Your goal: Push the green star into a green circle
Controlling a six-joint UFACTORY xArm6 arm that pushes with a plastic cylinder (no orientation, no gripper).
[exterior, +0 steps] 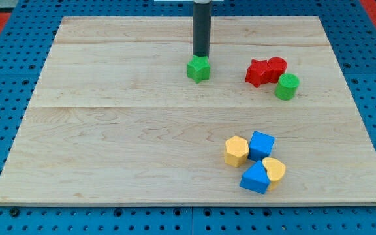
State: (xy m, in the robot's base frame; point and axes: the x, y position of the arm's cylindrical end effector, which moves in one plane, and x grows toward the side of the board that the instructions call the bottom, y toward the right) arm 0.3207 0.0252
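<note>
Here, green star (small, chunky), tip touching

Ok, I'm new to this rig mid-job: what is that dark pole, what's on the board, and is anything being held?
The pole is my arm's rod; there is no claw, so nothing is held. My tip only slides and pushes. One camera looks at a wooden board. My tip sits just above the green star, at or near touching it. To the view's right, the green circle rests against two red blocks. Lower right is a cluster: two blue blocks and two yellow blocks.
</note>
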